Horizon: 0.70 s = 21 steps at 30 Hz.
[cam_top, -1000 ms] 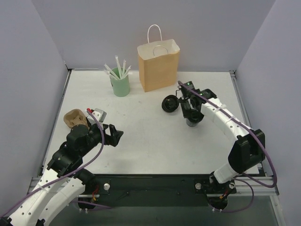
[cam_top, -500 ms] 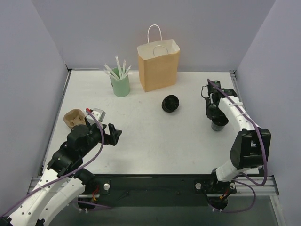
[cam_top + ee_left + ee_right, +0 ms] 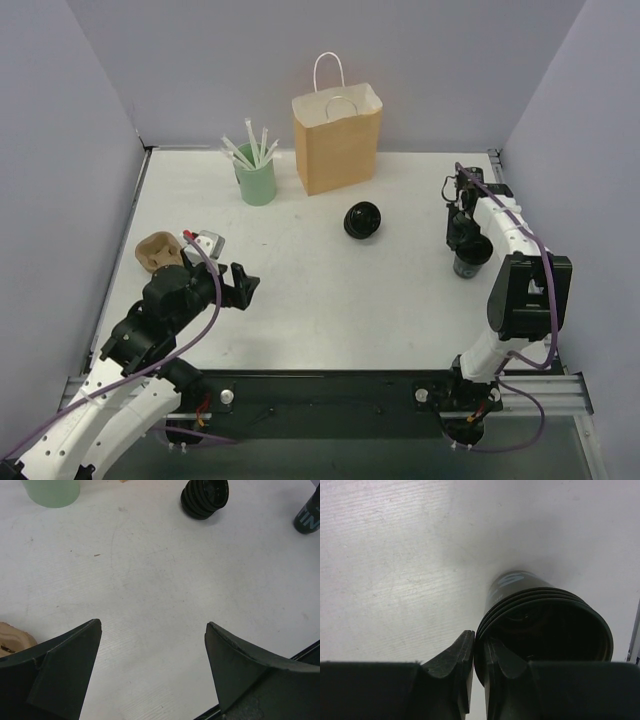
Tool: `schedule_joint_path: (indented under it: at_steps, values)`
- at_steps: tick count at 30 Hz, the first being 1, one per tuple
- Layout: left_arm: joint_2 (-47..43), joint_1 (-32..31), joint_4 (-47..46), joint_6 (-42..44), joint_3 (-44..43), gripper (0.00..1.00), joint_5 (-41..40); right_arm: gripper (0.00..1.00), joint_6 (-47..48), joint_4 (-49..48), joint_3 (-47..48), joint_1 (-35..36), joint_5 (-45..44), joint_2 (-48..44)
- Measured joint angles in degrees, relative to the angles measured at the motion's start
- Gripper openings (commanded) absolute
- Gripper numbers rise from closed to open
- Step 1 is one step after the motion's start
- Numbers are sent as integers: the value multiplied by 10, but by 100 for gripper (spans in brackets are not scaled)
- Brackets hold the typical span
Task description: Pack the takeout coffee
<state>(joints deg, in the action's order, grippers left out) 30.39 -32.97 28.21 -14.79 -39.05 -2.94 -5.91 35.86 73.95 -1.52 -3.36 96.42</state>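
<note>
The takeout coffee's black cup (image 3: 466,264) stands upright and lidless on the table near the right edge. My right gripper (image 3: 462,238) is shut on its rim from above. In the right wrist view one finger is inside the cup (image 3: 545,625) and the other outside, both pressed against the wall at the right gripper (image 3: 479,642). A round black ribbed lid (image 3: 362,219) lies alone at mid-table, and shows tilted in the left wrist view (image 3: 204,497). My left gripper (image 3: 244,285) hovers open and empty over bare table at the near left (image 3: 152,630).
A brown paper bag (image 3: 337,140) stands open at the back centre. A mint-green cup of white straws (image 3: 256,182) is to its left. A brown pulp carrier (image 3: 157,250) lies by the left arm. The right wall is close to the cup.
My right arm carried the black cup from beside the lid out to the right side of the table, where it now stands. The left arm stayed put.
</note>
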Motion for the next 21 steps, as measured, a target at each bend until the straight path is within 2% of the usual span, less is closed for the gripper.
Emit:
schedule_joint_path:
  at_steps: [2, 6, 16, 19, 21]
  values:
    - [1, 0, 0, 0, 0, 95, 1, 22, 0, -1, 0, -3, 0, 0]
    - [2, 0, 0, 0, 0, 95, 3, 24, -2, -1, 0, -5, -3, 0]
    - [2, 0, 0, 0, 0, 95, 6, 15, -13, 4, 0, -23, -8, -21]
    - [3, 0, 0, 0, 0, 95, 7, 15, -13, 4, 0, -27, -6, -22]
    - [5, 0, 0, 0, 0, 95, 7, 21, -13, 5, 0, -27, -4, -22]
